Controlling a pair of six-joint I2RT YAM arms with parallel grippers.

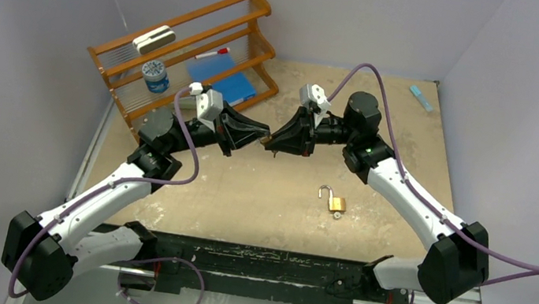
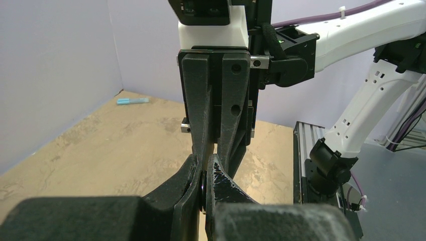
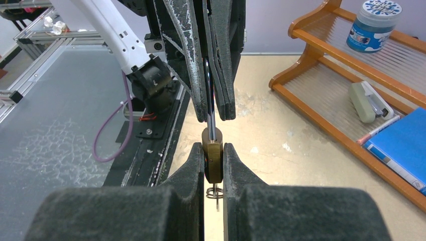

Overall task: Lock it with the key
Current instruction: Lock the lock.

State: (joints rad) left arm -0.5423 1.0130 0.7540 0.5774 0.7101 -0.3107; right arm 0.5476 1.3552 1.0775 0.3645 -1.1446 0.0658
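Right wrist: right tool (image 3: 213,149) pinches padlock (image 3: 213,161), left tool (image 3: 215,115) its shackle.

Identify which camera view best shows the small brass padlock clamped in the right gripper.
The right wrist view: the small brass padlock sits close-up in the right gripper. Top external shows only a speck; left wrist hides it.

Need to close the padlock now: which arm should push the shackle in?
Probably left: the left end effector pinches the shackle, while the right end effector just braces the brass body.
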